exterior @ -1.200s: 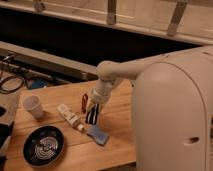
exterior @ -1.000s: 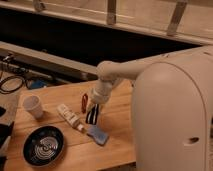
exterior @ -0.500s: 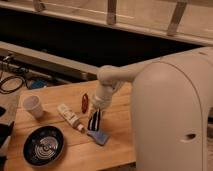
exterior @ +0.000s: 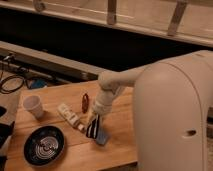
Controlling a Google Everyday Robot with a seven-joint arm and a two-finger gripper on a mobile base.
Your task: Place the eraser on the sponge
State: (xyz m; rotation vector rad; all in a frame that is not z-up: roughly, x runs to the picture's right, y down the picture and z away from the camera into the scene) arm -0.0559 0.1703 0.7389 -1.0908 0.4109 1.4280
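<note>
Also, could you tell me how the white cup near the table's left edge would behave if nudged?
The white cup looks like thin paper and stands upright, so it is probably light and would likely slide or tip easily. Once tipped, its round wall could let it roll. The gripper is down by the blue sponge, apart from the cup.

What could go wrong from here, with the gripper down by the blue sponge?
1. The gripper hangs low over the blue sponge's left edge, not its middle. A release here might land partly on the wooden table.
2. Pressing down could shove the sponge.
3. The white packet and the reddish object lie close by, so a sideways move might knock them.
</note>
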